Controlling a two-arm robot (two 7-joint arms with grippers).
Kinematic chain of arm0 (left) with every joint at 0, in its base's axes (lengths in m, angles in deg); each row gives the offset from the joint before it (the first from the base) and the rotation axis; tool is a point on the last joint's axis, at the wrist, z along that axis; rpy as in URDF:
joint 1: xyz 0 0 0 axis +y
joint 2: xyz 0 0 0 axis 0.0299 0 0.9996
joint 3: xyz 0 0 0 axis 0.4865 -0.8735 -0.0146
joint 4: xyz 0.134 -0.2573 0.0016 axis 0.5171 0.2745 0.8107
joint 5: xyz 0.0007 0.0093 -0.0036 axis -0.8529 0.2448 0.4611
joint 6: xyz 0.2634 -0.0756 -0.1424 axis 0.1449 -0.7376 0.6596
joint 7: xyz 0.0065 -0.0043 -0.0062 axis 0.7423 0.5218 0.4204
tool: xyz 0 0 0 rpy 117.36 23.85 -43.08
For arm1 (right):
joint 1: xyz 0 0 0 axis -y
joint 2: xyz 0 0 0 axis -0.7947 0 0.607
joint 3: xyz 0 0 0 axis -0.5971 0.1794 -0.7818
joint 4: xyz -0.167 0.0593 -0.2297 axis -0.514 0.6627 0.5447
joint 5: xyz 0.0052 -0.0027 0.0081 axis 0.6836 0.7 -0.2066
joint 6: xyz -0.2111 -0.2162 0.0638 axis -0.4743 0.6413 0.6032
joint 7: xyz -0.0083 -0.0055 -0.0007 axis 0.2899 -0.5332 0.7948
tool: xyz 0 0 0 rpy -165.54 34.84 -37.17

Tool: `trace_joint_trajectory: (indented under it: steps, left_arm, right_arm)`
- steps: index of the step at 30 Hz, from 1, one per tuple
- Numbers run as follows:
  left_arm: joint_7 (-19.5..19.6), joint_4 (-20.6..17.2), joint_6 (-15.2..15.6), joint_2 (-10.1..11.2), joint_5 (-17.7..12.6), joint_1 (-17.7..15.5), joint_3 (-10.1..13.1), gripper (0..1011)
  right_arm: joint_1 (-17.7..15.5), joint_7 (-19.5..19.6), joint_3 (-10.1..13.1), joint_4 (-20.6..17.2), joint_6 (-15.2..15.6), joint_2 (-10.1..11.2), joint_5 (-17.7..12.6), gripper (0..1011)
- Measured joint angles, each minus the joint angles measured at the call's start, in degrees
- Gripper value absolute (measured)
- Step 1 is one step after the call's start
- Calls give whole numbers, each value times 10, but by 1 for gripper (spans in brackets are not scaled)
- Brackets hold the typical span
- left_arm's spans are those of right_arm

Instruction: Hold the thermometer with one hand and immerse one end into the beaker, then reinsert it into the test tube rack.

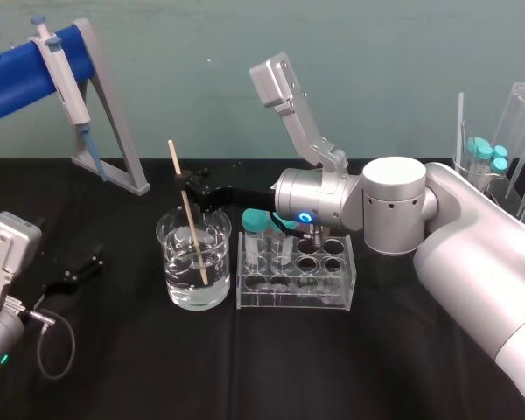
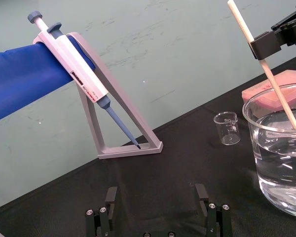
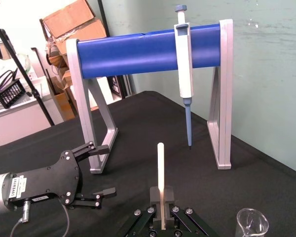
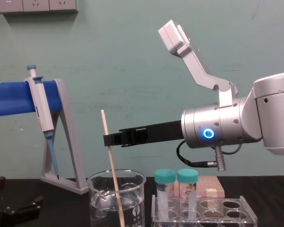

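- Presently, we find the right gripper clamped on the thermometer, high on its length. The rod leans slightly, and its lower end sits in the water of the beaker, directly beneath the fingertips.
- The test tube rack stands just beside the beaker, under the gripper's forearm and back toward its wrist.
- We judge the immersion to be the step in hand. To finish it well, raise the rod straight up until its tip clears the rim. Only then draw it back over an empty hole, gripping firmly so the thin rod does not pivot.
- The left gripper hovers above the table, well apart, with its fingers spread wide.
- Writing: the pipette carries a dark printed strip, which we cannot read. We can make out no brand.
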Motion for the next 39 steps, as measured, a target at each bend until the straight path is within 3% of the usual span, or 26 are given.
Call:
trace_joint_trajectory:
  steps: [39]
  left_arm:
    - [0, 0, 0, 0, 0, 0, 0, 1004]
  right_arm:
    - [0, 0, 0, 0, 0, 0, 0, 41]
